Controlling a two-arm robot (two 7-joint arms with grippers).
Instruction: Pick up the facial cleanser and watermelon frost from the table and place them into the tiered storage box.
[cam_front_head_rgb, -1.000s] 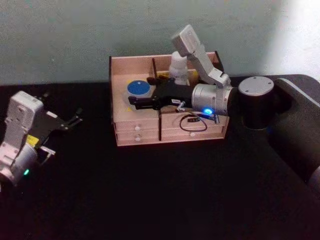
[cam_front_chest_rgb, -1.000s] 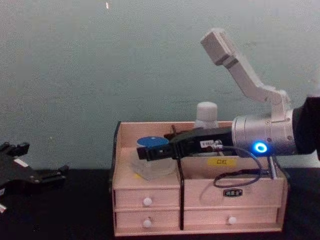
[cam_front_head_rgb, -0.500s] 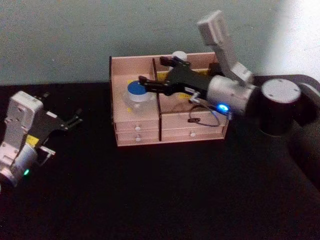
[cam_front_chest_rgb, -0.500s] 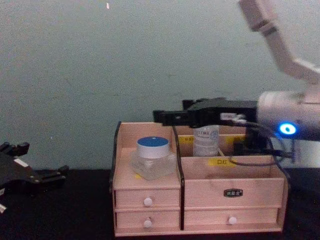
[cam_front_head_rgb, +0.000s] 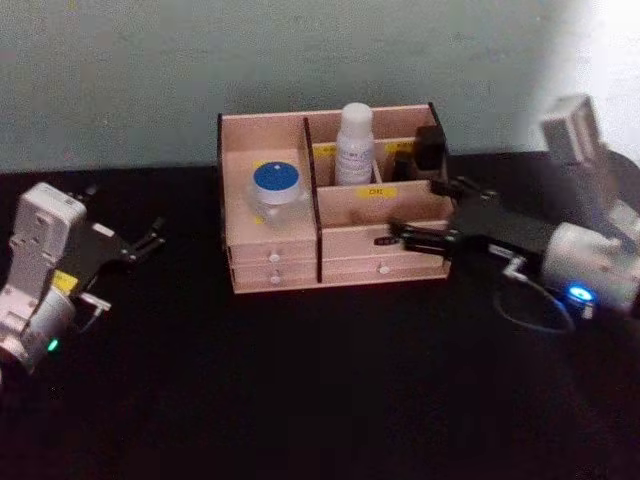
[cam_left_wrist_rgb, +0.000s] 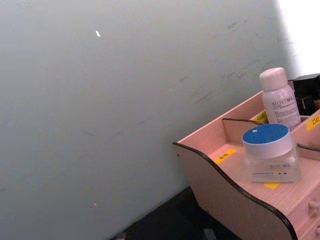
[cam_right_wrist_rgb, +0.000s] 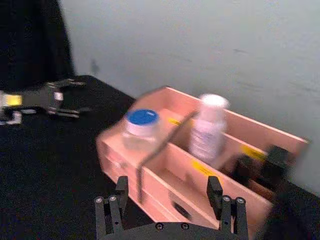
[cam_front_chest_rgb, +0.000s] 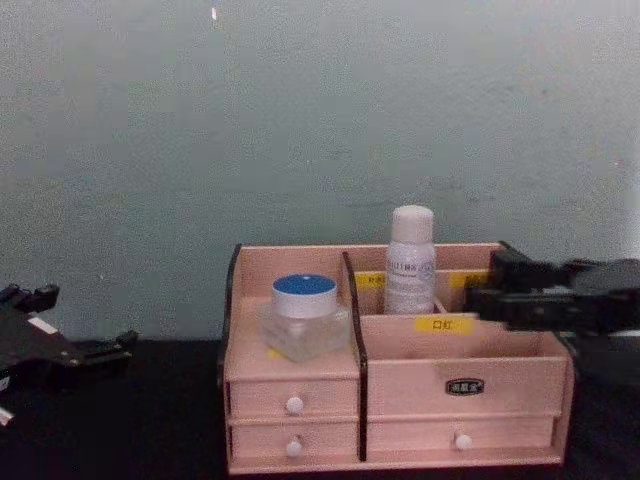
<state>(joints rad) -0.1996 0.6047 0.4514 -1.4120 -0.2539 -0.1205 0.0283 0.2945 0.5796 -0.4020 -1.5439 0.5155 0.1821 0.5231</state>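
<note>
I read both items as seated in the tiered storage box (cam_front_head_rgb: 335, 262): watermelon frost (cam_front_head_rgb: 277, 190) left compartment, facial cleanser (cam_front_head_rgb: 354, 146) upright behind the divider. My right hand (cam_front_head_rgb: 405, 236), fingers spread and empty, sits at the box's right front. Left hand (cam_front_head_rgb: 150, 240) parked on the counter (cam_front_head_rgb: 300, 390); it is open.

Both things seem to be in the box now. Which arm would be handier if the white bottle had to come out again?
Right, probably. The right hand is open beside the box, near the bottle; the left hand sits far off.
</note>
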